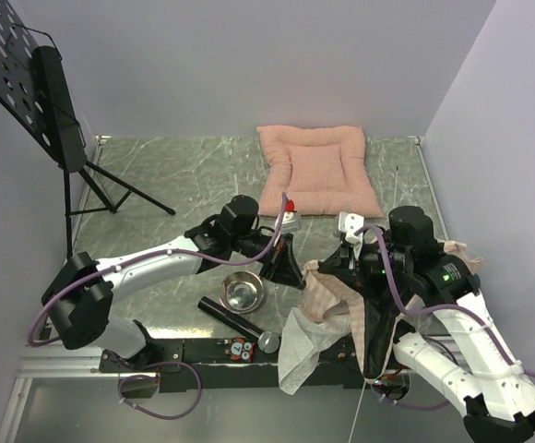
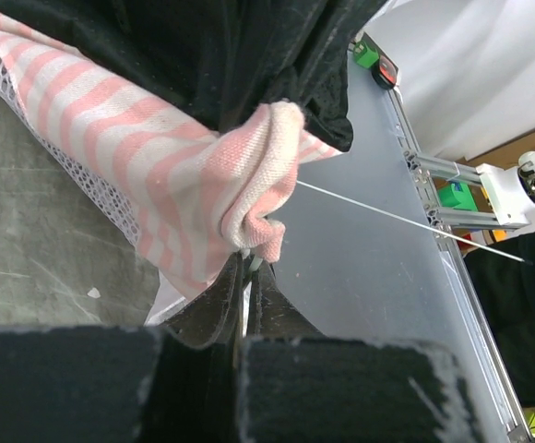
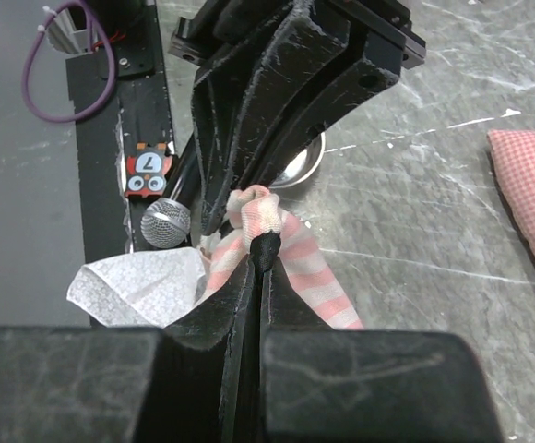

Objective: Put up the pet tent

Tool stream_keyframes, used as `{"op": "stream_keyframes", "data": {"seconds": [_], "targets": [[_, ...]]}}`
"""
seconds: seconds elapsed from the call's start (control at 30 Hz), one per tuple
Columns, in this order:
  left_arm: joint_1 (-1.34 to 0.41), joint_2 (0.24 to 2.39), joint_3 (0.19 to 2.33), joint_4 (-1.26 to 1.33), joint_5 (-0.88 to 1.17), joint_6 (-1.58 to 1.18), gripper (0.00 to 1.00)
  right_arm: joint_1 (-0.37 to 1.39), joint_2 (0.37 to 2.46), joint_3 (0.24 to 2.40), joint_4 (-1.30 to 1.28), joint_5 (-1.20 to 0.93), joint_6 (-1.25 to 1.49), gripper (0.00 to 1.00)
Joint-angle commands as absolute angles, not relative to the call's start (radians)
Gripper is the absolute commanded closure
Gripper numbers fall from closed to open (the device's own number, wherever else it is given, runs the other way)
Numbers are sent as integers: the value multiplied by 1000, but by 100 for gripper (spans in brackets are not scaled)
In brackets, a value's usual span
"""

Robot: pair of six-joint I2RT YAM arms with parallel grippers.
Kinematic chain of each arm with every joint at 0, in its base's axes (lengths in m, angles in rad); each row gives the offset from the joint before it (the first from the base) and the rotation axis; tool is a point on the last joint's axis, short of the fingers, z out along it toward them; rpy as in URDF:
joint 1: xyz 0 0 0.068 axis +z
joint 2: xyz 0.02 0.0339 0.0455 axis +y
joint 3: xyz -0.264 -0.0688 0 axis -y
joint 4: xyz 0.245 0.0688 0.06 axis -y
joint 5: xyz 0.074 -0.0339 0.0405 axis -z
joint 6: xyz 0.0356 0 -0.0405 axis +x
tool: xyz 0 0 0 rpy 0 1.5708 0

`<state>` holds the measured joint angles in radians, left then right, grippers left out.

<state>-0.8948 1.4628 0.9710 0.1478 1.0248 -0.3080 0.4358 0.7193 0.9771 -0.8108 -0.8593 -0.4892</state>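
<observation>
At the near edge of the marble table (image 1: 184, 175), between your two arms, the pet tent (image 1: 323, 297) lies crumpled. Striped fabric is on top, the black floor is bunched under the right arm, and white mesh hangs over the table edge.

- **Pink quilted cushion (image 1: 318, 171):** flat at the far side, well apart from the tent.
- **Music stand (image 1: 28, 83):** far left corner.
- **Your left gripper (image 2: 249, 266):** clamped on a bunched wad of striped fabric.
- **Your right gripper (image 3: 260, 247):** clamped on the same wad from the opposite side, tips close to the left one's. A small black tip shows at its finger ends; can't tell what it is.
- **Steel bowl (image 1: 243, 292):** upright, just beside the left gripper.
- **Microphone (image 1: 240, 325):** lying near the bowl on its near side.
- **Thin white pole (image 2: 406, 221):** sticks out of the wad, past the table edge.
</observation>
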Motion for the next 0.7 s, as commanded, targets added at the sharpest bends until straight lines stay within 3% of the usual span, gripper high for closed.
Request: {"op": "stream_keyframes", "data": {"seconds": [0.0, 0.3, 0.67], "targets": [[-916, 1531, 951, 37, 943, -314, 99, 448, 695, 1034, -782, -977, -488, 100], [-874, 1559, 976, 31, 910, -335, 99, 448, 703, 1037, -844, -996, -525, 100], [-956, 1505, 1006, -58, 877, -187, 99, 448, 755, 1045, -827, -916, -480, 100]]}}
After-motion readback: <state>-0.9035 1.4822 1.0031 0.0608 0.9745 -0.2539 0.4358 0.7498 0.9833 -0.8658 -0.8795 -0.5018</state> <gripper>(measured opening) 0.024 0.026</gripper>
